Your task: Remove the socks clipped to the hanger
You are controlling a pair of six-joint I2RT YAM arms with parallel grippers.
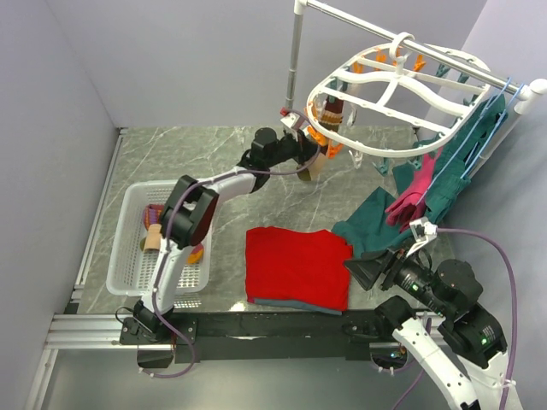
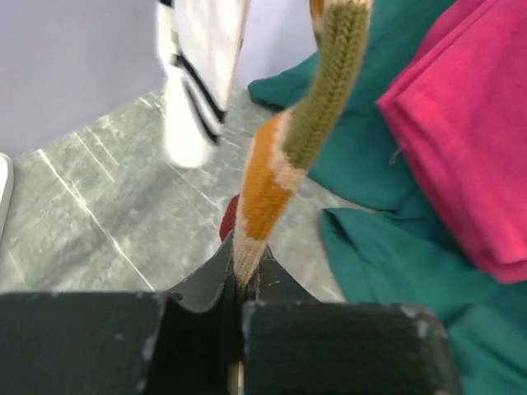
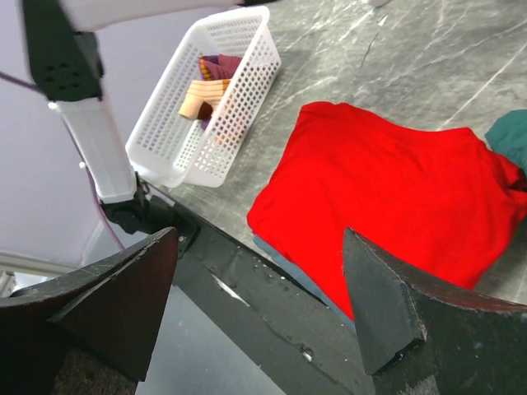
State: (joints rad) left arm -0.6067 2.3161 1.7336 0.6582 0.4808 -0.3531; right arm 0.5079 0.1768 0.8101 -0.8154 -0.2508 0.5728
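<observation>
The left jaws pinch partway along the sock, which runs straight up to the hanger. The right jaws gape empty.

The top view looks steeply down from high at the near edge over the grey marbled tabletop. The left wrist view sits close behind its black fingers. The right wrist view overlooks a flat red cloth and a white slotted plastic basket, both also in the top view.

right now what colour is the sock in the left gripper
The sock is olive green, cream and orange; clearest in left wrist view.
</observation>
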